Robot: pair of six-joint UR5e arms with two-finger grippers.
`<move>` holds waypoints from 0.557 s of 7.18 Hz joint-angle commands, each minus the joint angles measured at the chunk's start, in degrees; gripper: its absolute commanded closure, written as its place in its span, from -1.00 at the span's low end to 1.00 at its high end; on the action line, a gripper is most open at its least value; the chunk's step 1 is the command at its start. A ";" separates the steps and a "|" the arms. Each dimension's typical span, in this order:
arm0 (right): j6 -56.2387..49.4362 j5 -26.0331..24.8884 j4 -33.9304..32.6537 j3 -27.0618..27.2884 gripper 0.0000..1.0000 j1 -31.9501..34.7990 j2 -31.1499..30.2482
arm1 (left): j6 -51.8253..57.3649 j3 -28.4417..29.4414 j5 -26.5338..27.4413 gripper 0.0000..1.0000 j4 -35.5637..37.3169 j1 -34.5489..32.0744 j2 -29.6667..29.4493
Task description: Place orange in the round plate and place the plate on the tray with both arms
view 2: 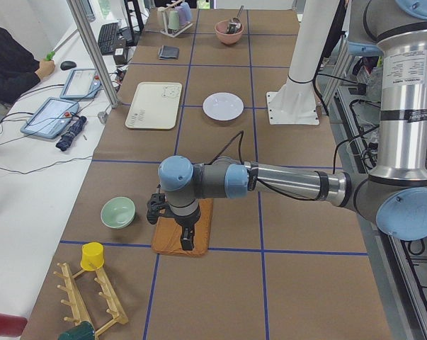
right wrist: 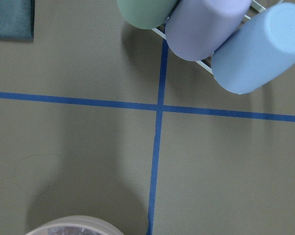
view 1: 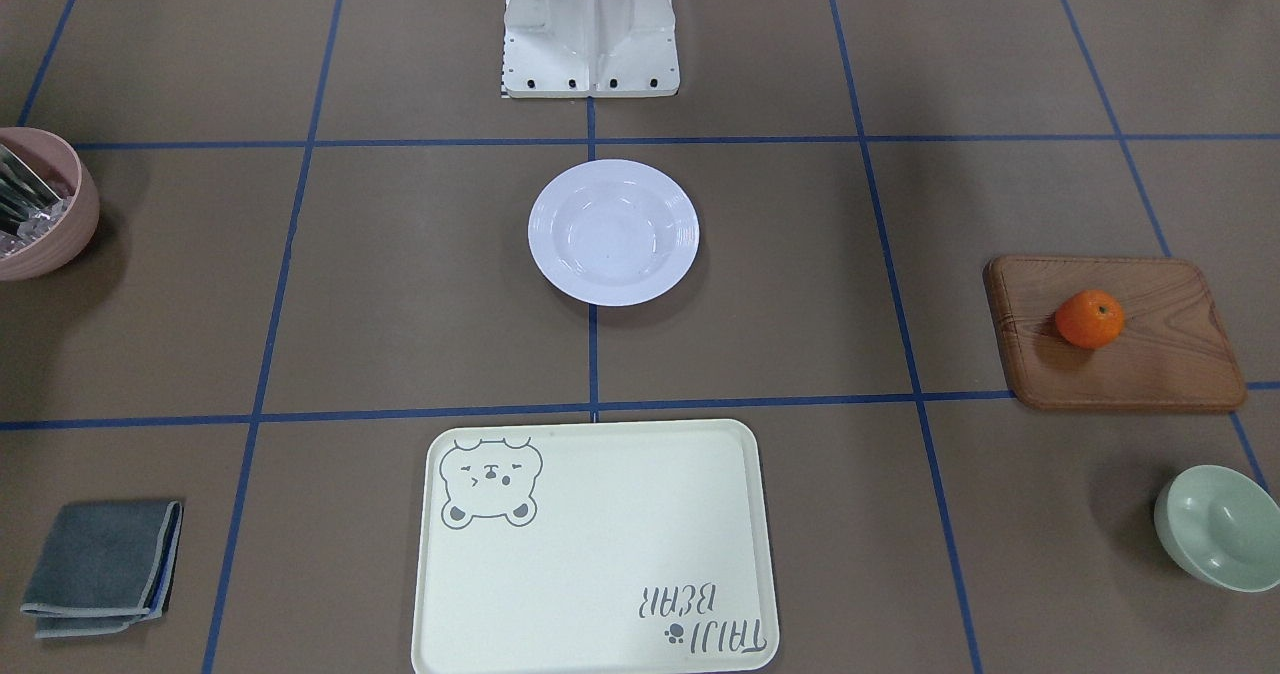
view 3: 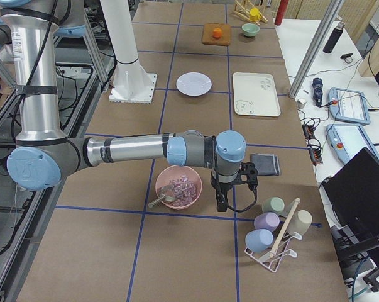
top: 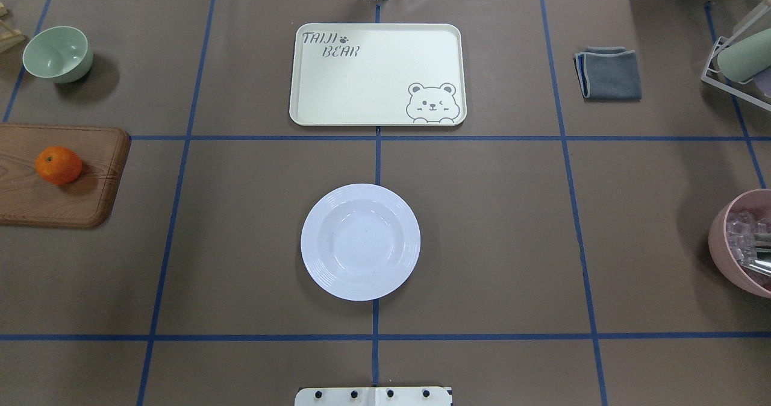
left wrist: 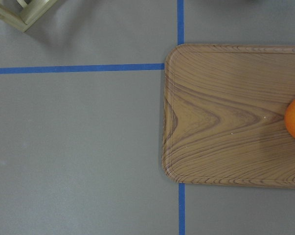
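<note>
We see a brown table (top: 482, 243) crossed by blue tape lines (top: 602, 138). Beside it runs a white bench (view 2: 15, 212) carrying tablets (view 2: 50, 117).

The table (top: 482, 243) is brown, gridded with blue tape lines (top: 377, 159). The orange (top: 58, 165) is bright orange, on a brown wood-grained board (top: 36, 204). The round plate (top: 360, 241) is glossy white, its rim ribbed. The tray (top: 385, 62) is pale cream with a grey bear face and lettering. Far left, a pale green bowl (top: 58, 53); right, a pink bowl (top: 721, 243).
</note>
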 commanded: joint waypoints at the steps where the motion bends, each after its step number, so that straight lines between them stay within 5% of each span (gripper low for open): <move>1: 0.00 -0.02 0.02 0.01 -1.00 0.00 -0.03 | -0.09 0.01 0.00 -0.97 0.00 0.00 0.09; 4: 0.00 0.07 0.02 0.01 -1.00 0.00 0.06 | -0.09 -0.26 -0.09 -0.97 0.00 0.00 0.18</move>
